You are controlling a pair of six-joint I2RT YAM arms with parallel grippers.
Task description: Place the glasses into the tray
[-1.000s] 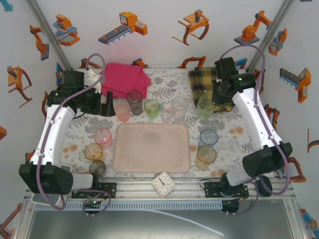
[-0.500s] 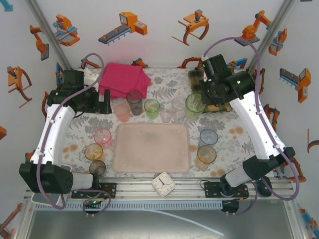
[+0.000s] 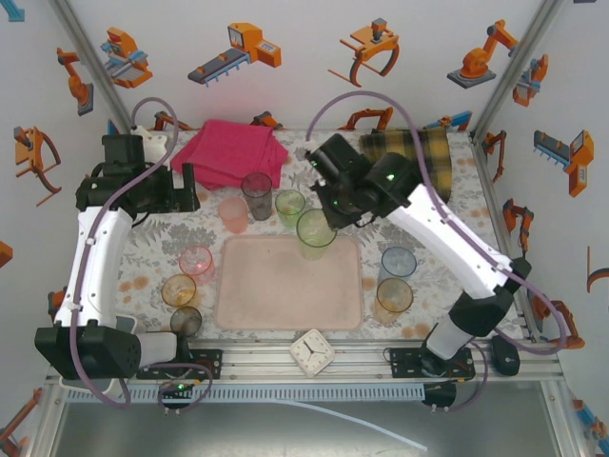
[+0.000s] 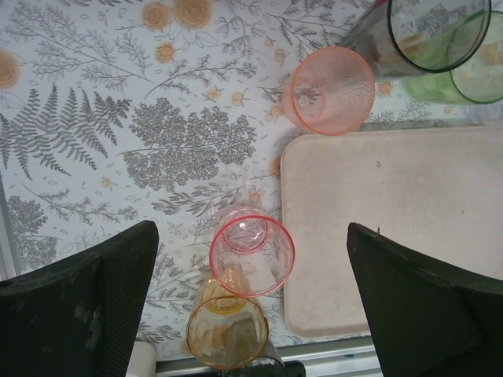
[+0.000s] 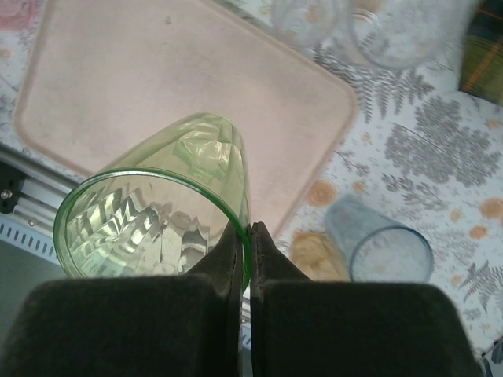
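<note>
Fingers of the left arm [image 4: 86, 306] spread wide, empty, hovering over pink tumbler [image 4: 251, 253] and amber tumbler [image 4: 226, 330] standing on floral surface [image 4: 118, 118] just beside pale-pink tray [image 3: 276, 295]. Green tumbler [image 5: 157, 196], faceted, see-through, tilted, pinched at rim wall by fingers of the right arm [image 5: 271, 271], held over tray near its edge. Likely light, stiff, slick, breakable; rim pinch adequate, gentle set-down advised.

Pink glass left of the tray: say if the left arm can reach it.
Probably yes: the left gripper is open, aimed at the pink glass, nothing between; an amber glass crowds it.
</note>
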